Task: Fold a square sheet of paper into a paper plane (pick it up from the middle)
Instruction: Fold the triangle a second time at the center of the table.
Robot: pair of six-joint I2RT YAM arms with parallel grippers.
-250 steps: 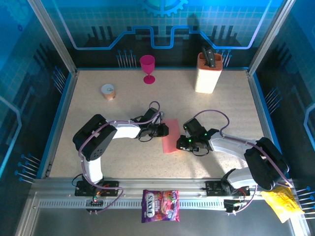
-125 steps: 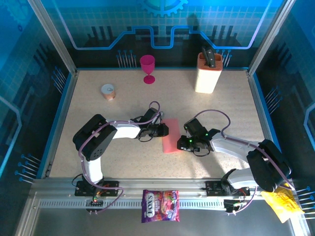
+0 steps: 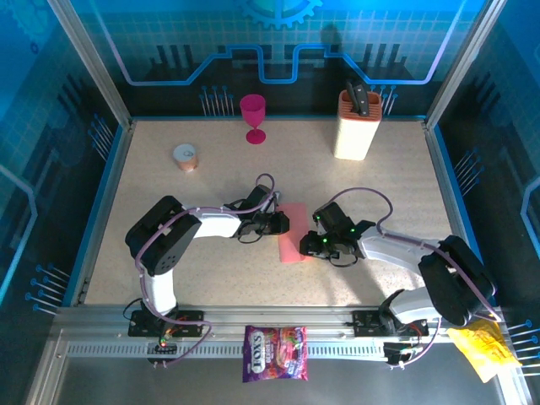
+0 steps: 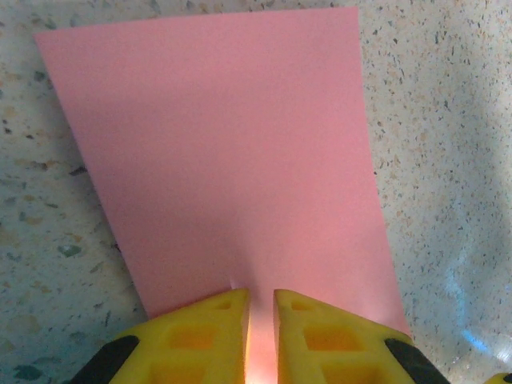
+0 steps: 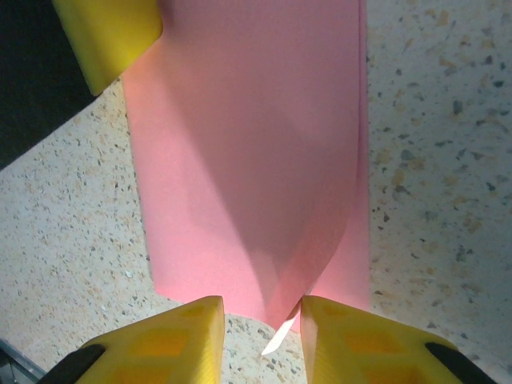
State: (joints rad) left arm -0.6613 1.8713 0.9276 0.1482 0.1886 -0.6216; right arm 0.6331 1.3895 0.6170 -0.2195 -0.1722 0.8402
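Note:
The square sheet of paper [image 3: 292, 240] is salmon-pink and lies at the table's middle, between both grippers. My left gripper [image 3: 283, 224] is shut on the sheet's left edge; in the left wrist view its yellow jaws [image 4: 261, 300] pinch the near edge of the paper [image 4: 224, 160], which lies flat beyond them. My right gripper [image 3: 310, 245] stands open at the sheet's right edge. In the right wrist view a curled-up flap of the paper [image 5: 248, 160] rises between its fingertips [image 5: 262, 314] and leans on the right one, with bare table in the gap. A left finger [image 5: 108, 32] shows at the far edge.
A magenta goblet [image 3: 252, 116] and a cream knife block [image 3: 357, 125] stand at the back. A tape roll [image 3: 186, 156] lies at the back left. A purple candy bag [image 3: 275, 353] and a yellow wrapper [image 3: 481, 350] rest on the near rail.
The right gripper's jaws have spread apart and let go of the paper's edge. The left gripper keeps its hold and has not moved.

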